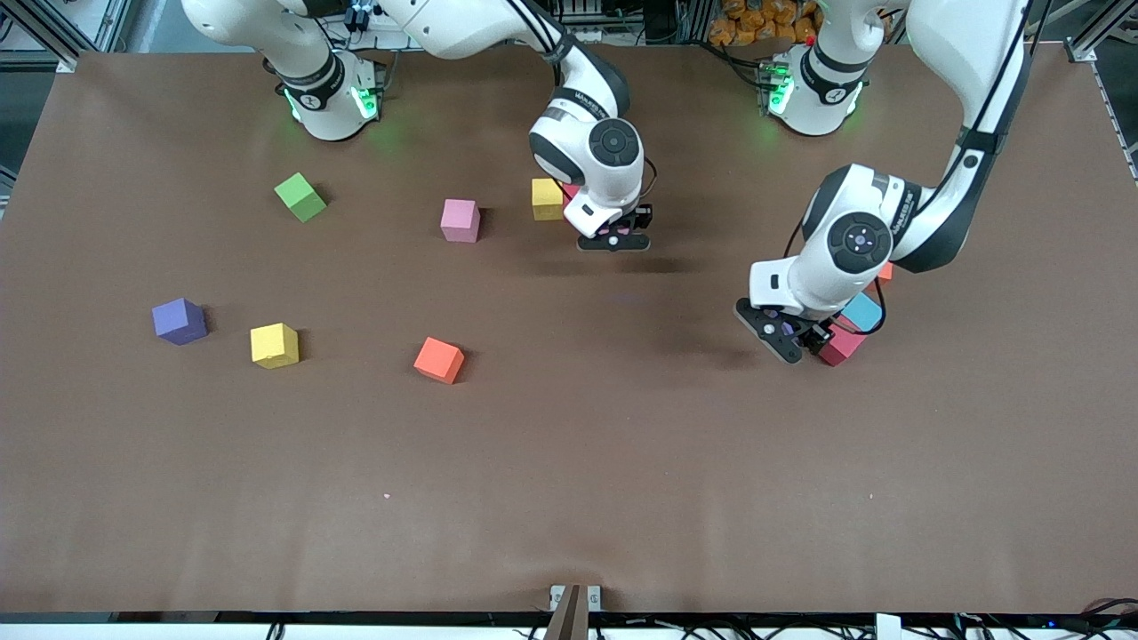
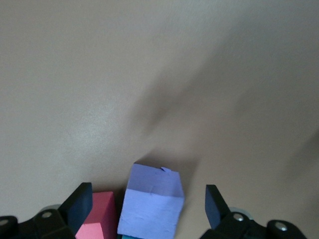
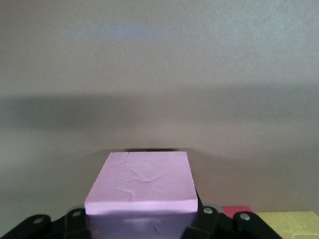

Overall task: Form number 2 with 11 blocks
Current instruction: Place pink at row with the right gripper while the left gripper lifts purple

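Observation:
My right gripper (image 1: 613,238) is shut on a pink block (image 3: 142,184), held over the table beside a yellow block (image 1: 547,198) and a red block (image 3: 237,211). My left gripper (image 1: 787,336) is open and well above the table at the left arm's end. A bluish-purple block (image 2: 152,206) stands below its fingers (image 2: 79,206), touching neither. A red block (image 1: 840,345) lies right beside it, with a light blue block (image 1: 861,311) and an orange-red block (image 1: 885,271) farther back. Loose toward the right arm's end are a pink block (image 1: 460,220), a purple one (image 1: 180,321), a yellow one (image 1: 275,345) and an orange one (image 1: 439,360).
A green cube (image 1: 300,196) lies near the right arm's base. The brown table (image 1: 569,480) stretches wide toward the front camera. Both arm bases stand along the table's back edge.

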